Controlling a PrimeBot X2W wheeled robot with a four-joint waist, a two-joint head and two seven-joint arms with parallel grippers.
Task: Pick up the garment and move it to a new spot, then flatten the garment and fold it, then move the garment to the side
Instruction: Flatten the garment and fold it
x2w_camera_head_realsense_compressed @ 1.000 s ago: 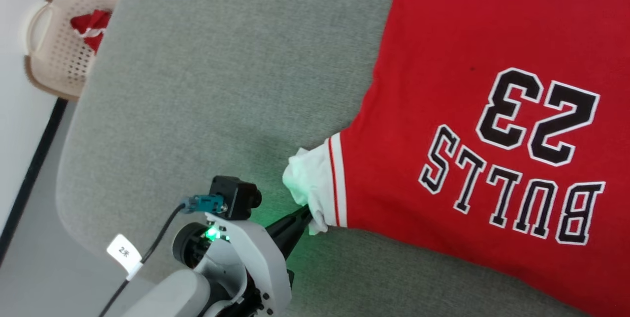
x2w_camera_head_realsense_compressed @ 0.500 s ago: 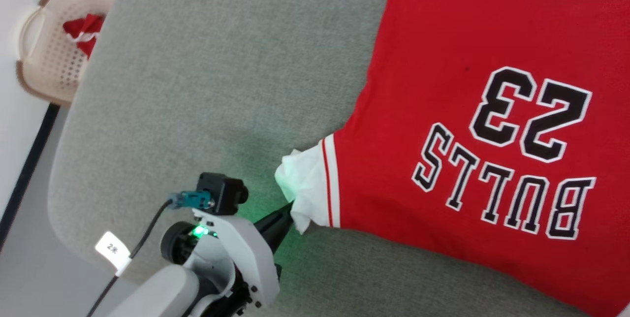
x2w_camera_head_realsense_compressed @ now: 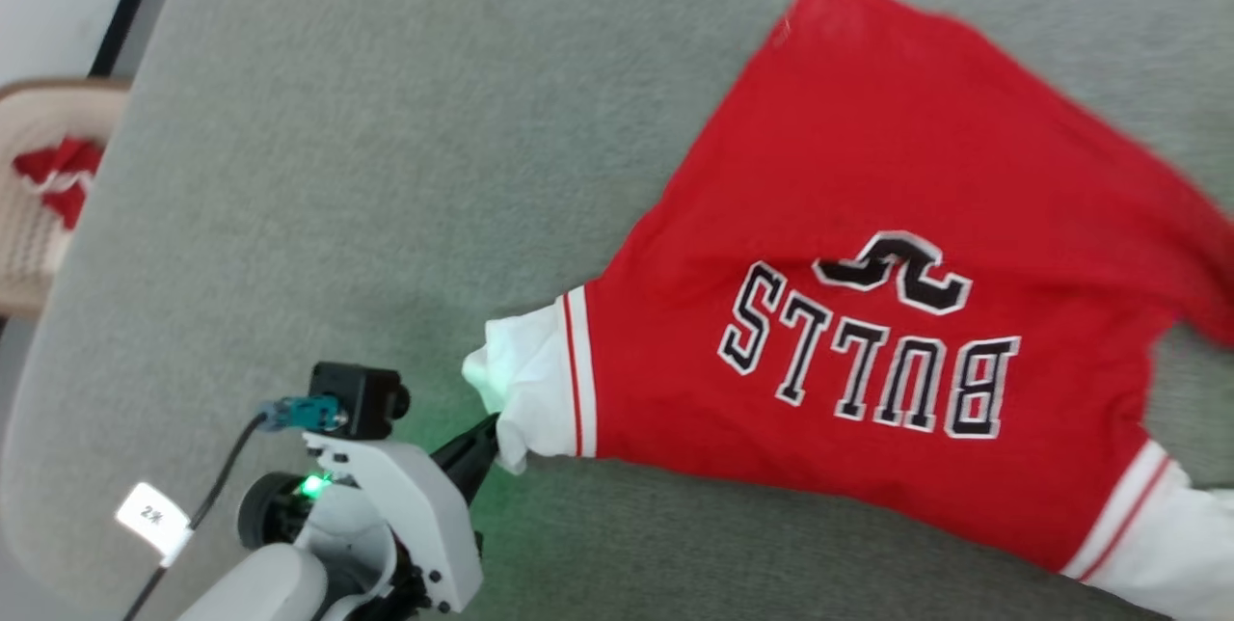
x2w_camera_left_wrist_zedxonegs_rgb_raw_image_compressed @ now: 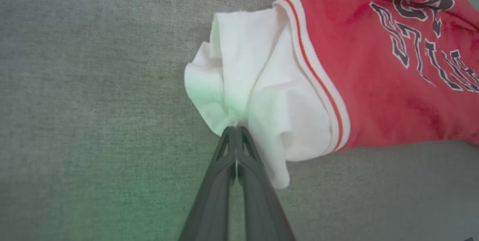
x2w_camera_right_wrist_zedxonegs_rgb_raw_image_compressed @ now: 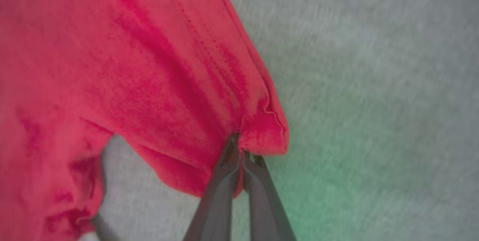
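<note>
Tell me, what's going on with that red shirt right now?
Left gripper shut on white sleeve. Right gripper shut on red edge. Garment rumpled, number creased. Basket well apart.

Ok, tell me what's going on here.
The robot is handling a red jersey that lies on a grey padded surface. Its left gripper is shut on the white sleeve, and its right gripper is shut on a red edge of the body. The jersey is not flat: a fold across the front hides most of the number above the lettering. A basket holding red-and-white cloth sits off to the robot's left.
</note>
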